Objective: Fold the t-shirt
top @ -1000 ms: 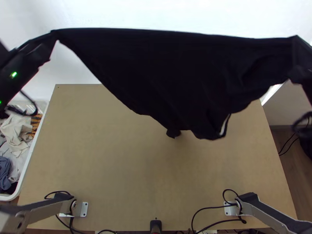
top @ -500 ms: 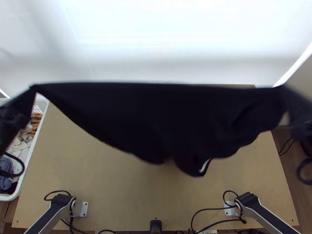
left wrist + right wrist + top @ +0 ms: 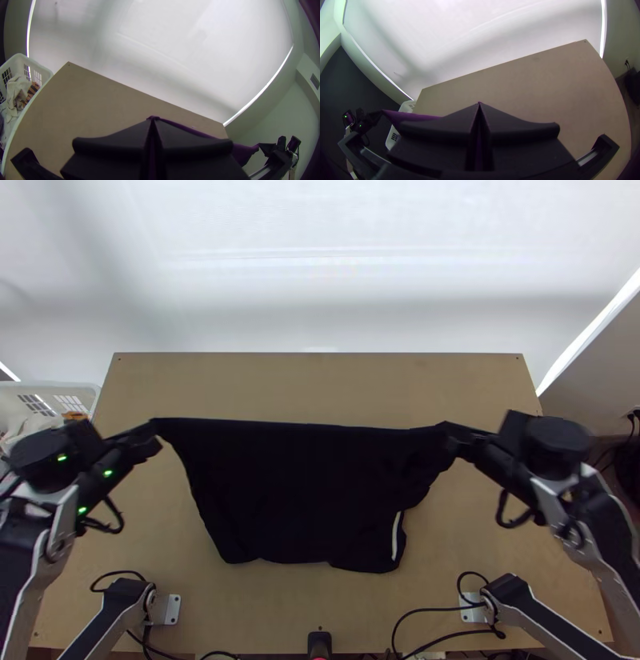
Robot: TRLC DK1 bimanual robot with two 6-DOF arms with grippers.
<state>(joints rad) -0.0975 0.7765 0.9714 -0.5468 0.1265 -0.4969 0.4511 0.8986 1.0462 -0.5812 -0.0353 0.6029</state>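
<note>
Over the table (image 3: 272, 608), the black t-shirt (image 3: 308, 492) has come lower and nearer since the earlier frame, now mid-table. Fabric likely light, soft, floppy; keep hold at the two far corners, edge taut. Long axis runs left-right; loose part points near, collar/hem can't tell. Left gripper (image 3: 153, 119): fingers pinching left far corner. Right gripper (image 3: 479, 103): fingers pinching right far corner. White strip (image 3: 395, 536) at near right, runs near-far.

Two grippers (image 3: 155, 430), one t-shirt (image 3: 296, 492), one basket (image 3: 31, 63)
</note>
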